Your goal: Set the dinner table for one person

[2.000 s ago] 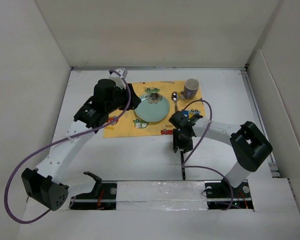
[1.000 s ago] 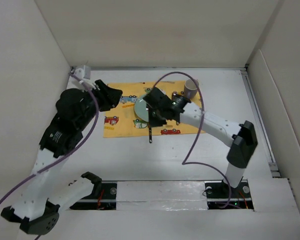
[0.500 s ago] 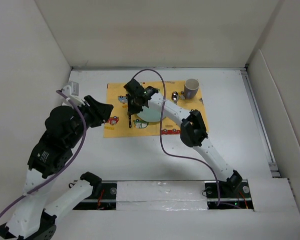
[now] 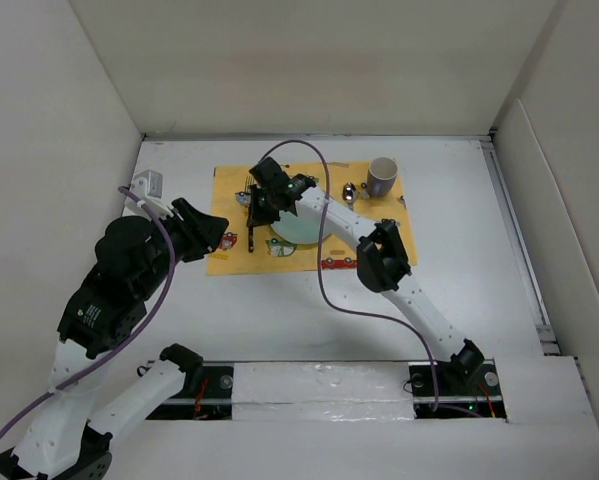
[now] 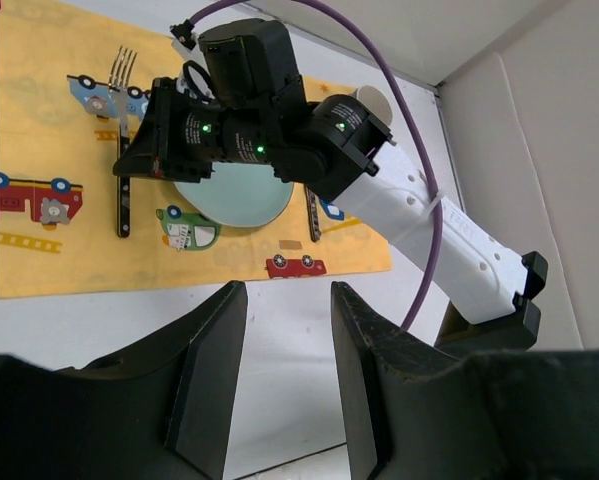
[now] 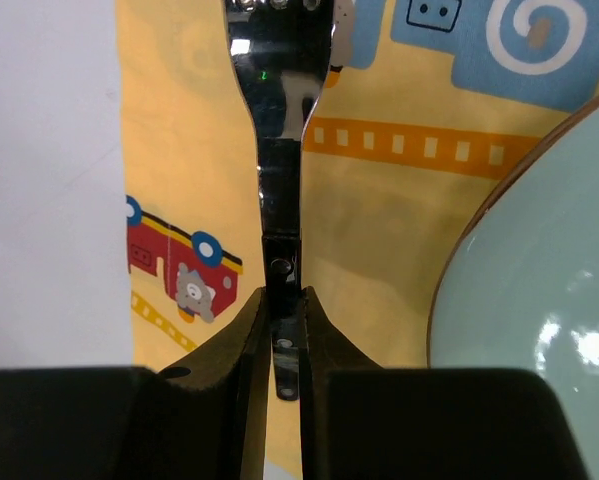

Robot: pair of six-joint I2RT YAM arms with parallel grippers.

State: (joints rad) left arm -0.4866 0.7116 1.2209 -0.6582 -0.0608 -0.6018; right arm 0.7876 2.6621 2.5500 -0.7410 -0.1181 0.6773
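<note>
From where I stand, the right gripper [image 6: 282, 312] is clamped on the handle of the fork [image 6: 279, 120], just left of the pale blue plate [image 4: 301, 232] over the yellow mat [image 4: 234, 180]. I can't tell whether it touches. Farther left of the plate, the left gripper [image 5: 287, 310] hangs empty, fingers apart, above the white dinner table [image 4: 459, 200] under everything.

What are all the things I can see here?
dinner table: 1, white, under everything
mat: 1, yellow with cars, on the table
plate: 1, light blue, on the mat
fork: 1, silver and black, left of the plate
spoon: 1, silver, right of the plate
mug: 1, grey, mat's far right corner
left tool: 1, black, open, by the mat's left edge
right tool: 1, black, shut on the fork
</note>
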